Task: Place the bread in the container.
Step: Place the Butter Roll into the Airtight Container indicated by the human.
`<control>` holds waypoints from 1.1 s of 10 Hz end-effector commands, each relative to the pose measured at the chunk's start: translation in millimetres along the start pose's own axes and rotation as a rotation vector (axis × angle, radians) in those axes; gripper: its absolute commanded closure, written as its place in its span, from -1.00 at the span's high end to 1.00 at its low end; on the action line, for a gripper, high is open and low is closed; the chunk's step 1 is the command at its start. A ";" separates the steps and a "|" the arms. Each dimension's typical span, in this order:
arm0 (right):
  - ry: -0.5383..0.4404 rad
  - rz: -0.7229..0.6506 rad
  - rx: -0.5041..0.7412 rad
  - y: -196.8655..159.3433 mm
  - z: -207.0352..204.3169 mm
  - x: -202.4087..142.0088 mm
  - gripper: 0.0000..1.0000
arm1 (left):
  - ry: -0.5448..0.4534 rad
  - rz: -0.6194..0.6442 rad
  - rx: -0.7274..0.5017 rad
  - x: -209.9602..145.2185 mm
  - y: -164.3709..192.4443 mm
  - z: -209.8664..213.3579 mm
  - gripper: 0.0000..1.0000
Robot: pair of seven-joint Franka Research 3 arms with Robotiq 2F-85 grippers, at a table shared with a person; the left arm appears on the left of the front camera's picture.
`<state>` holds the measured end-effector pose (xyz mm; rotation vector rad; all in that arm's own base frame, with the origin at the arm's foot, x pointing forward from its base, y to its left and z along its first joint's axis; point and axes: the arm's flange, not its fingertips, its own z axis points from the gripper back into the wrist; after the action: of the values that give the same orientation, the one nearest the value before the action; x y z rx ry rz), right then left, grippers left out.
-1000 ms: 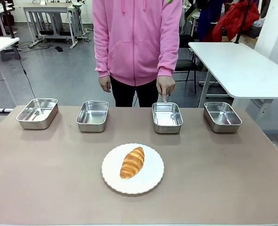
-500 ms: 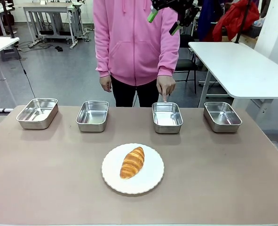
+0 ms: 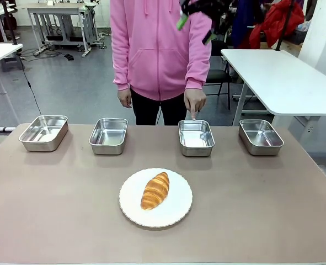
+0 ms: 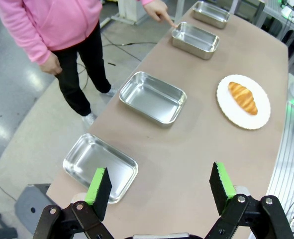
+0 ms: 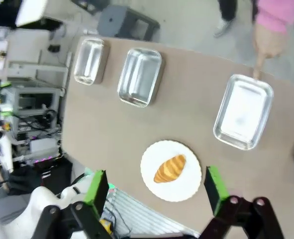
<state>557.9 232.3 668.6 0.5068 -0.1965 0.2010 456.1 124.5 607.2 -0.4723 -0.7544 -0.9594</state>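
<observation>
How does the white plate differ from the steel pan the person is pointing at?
The plate is round, white and nearly flat with a scalloped edge; the pan is rectangular, shiny steel with raised walls. The plate holds the bread; the pan is empty. The plate lies nearer the robot; the pan sits at the far edge, by the person's finger. Both rest on the table.

Setting: open-plan robotics lab. Evidence: bare grey polished floor (image 3: 69, 83); white bench tables (image 3: 284, 77) on metal frames standing around the brown work table (image 3: 262, 210); loose cables (image 3: 44, 53) lying on the floor; a rack of electronics (image 5: 22, 104) with small lit indicators beside the work table; the right gripper (image 3: 195, 30) hanging high over the table's far side.
</observation>
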 end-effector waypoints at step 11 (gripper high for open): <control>0.100 -0.562 -0.208 33.3 -236.2 -132.7 1.00 | -0.011 -0.006 -0.005 1.5 -1.2 0.9 1.00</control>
<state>441.2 346.4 447.5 0.3504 0.0012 -0.2813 456.1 124.7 607.2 -0.4720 -0.7542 -0.9589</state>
